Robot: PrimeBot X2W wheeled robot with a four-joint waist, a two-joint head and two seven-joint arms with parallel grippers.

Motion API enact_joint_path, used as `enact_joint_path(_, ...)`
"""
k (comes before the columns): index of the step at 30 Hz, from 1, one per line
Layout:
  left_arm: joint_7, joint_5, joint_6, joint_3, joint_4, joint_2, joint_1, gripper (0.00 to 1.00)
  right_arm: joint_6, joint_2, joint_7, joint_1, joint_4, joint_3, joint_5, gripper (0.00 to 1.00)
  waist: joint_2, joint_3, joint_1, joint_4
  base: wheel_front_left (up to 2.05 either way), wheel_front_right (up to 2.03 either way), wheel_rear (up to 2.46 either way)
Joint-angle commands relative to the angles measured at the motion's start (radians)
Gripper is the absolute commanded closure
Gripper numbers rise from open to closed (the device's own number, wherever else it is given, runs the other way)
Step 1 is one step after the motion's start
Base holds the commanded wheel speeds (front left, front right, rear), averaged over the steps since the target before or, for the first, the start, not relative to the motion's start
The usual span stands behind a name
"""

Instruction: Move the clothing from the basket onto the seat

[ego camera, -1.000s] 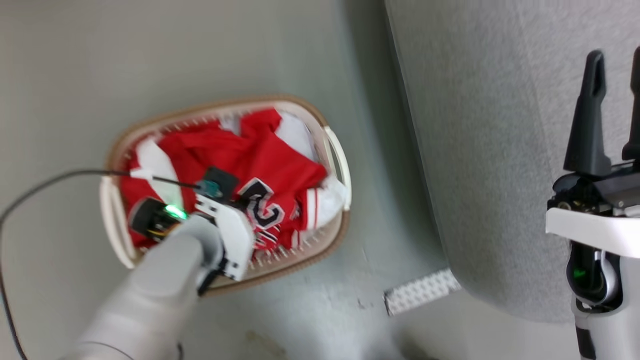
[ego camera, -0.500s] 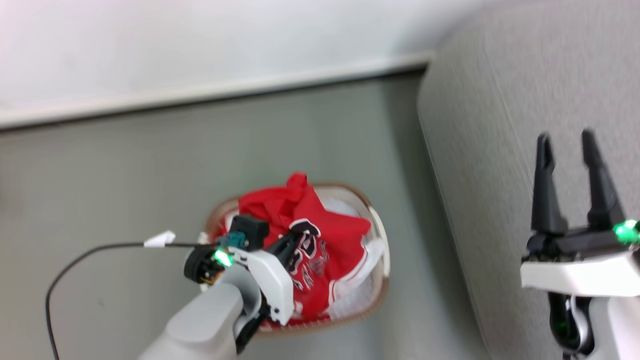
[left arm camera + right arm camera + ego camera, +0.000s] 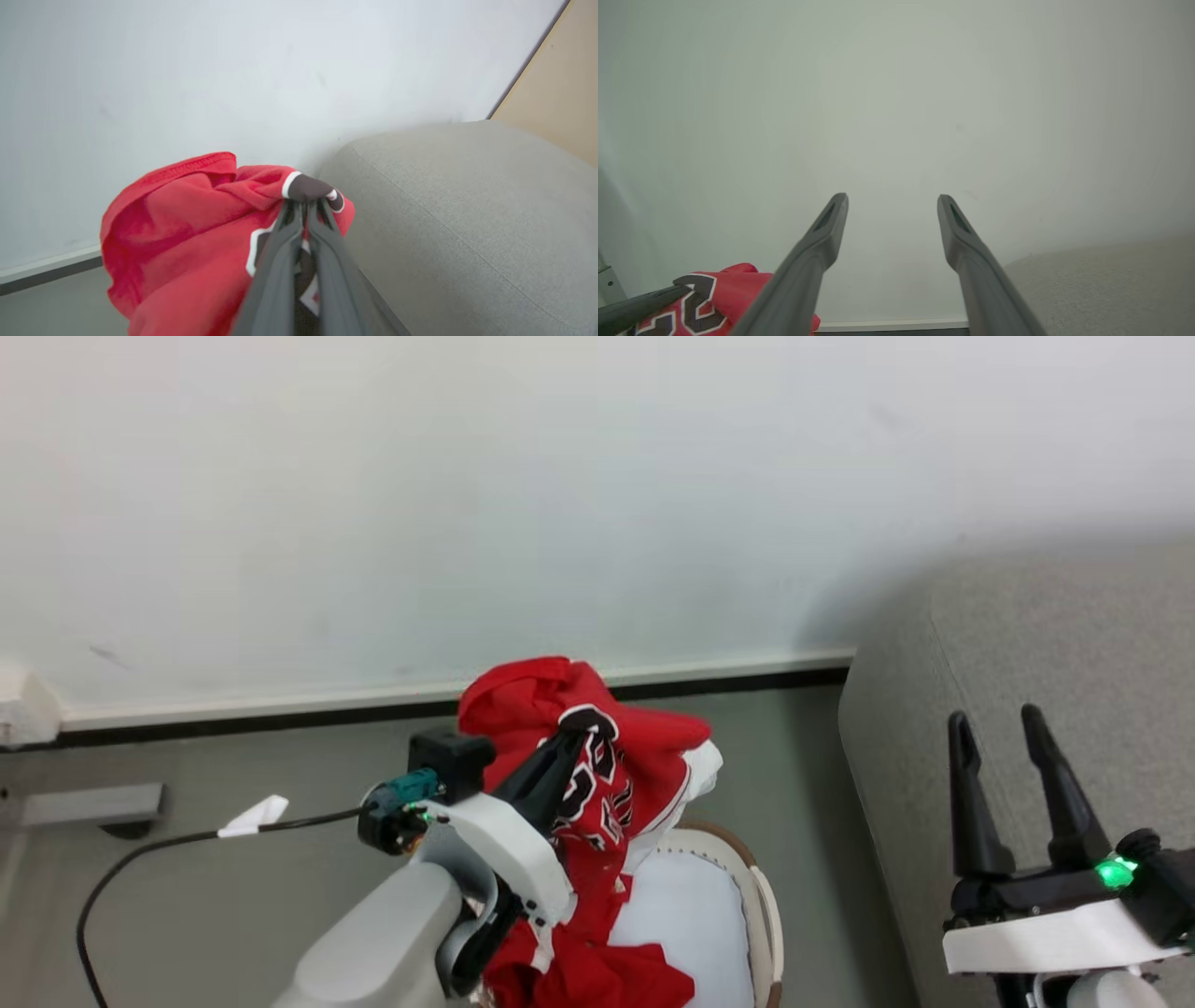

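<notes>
Your left gripper has its two fingers pressed together on a fold of the clothing, a red jersey pinched right at the black, white-edged number. The jersey hangs from that pinch with its long axis roughly vertical, and its lower end trails down to the basket, whose white lining shows beside it. You cannot tell whether the red heap at the basket's near side is the tail of this jersey or a second one.

The seat lies to the robot's right of the held jersey, across a strip of floor, so the carry looks like a sideways swing to the right. Your right gripper is spread and empty. It hovers over the seat's edge and is the nearer one to it, though the left one has the load. Expect the hanging tail to drag on the basket rim unless it rides higher.

What shows of the seat is bare grey fabric with a rounded edge. A pale wall stands close behind, and a black cable trails off the left wrist.
</notes>
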Motion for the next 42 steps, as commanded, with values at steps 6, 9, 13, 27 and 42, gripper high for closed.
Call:
enact_joint_path(6,0.009,0.028,0.035,0.027,-0.139,0.045,-0.023,1.00,-0.002,0.003,0.001,0.041,0.014,0.039,0.025,0.00,-0.0001,-0.062,0.0004,0.026,0.00,0.00,0.00)
enact_joint_path(9,0.033,0.038,0.064,0.036,-0.217,0.067,-0.041,1.00,-0.002,0.002,0.001,0.049,0.014,0.070,0.035,0.00,-0.0001,-0.070,0.0004,0.028,0.00,0.00,0.00)
enact_joint_path(13,0.070,0.017,0.093,0.055,-0.308,0.088,-0.041,1.00,-0.002,-0.002,0.001,0.045,0.007,0.101,0.046,0.00,-0.0001,-0.073,0.0004,0.027,0.00,0.00,0.00)
enact_joint_path(27,0.120,-0.006,0.126,0.058,-0.392,0.103,-0.033,1.00,-0.002,-0.022,0.001,-0.027,0.054,0.402,0.058,0.00,-0.0001,-0.070,0.0004,0.028,0.00,0.00,0.00)
enact_joint_path(42,0.123,-0.006,0.085,-0.038,-0.368,-0.010,-0.030,1.00,-0.002,0.027,0.001,-0.234,0.422,0.488,0.060,0.00,-0.0001,-0.079,0.0004,0.169,0.00,0.00,0.00)
